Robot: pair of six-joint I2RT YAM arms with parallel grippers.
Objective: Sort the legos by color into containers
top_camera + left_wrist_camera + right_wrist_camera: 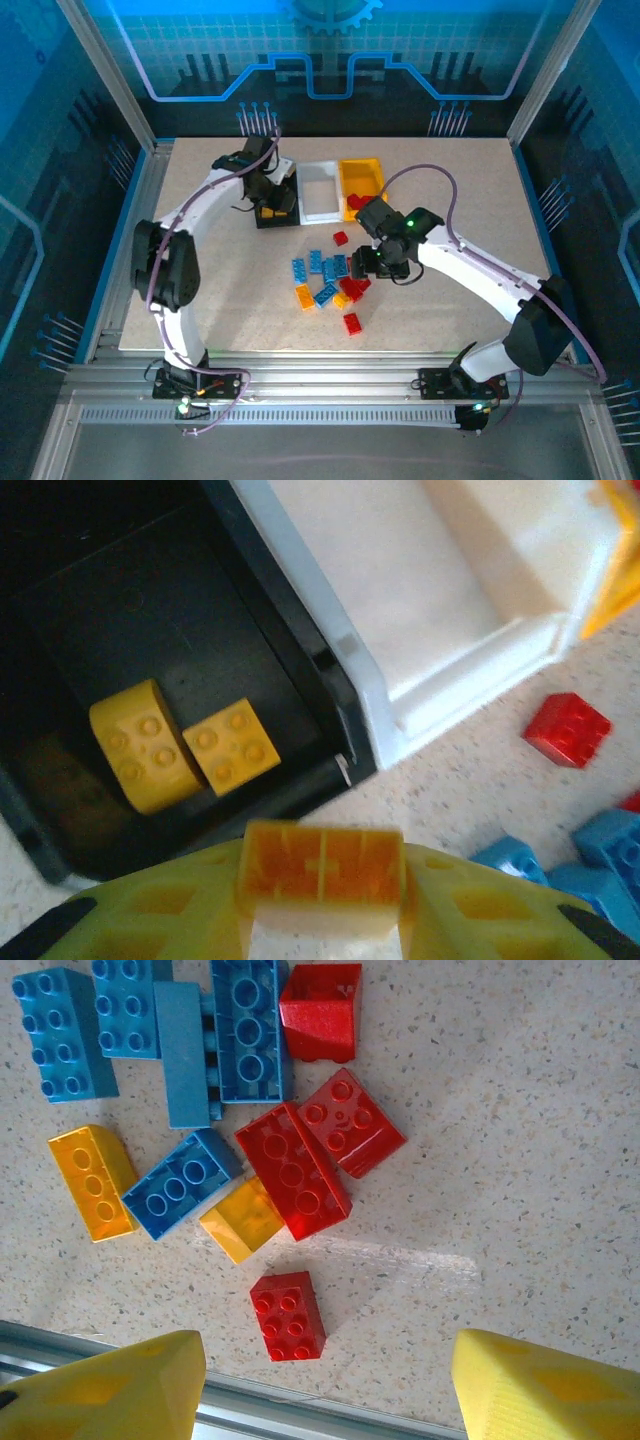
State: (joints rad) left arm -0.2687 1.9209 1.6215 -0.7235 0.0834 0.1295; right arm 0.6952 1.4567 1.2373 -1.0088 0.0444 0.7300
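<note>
While left end effector (322, 905) clamps hollow yellow brick (322, 865) | right end effector (330, 1390) spread, empty, over speckled tabletop (520, 1110)

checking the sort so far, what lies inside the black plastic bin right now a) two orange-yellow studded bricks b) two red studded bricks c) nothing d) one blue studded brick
a: in the left wrist view two orange-yellow studded plastic bricks lie side by side on the floor of the black plastic bin; the left gripper holds a third orange-yellow brick.
</note>
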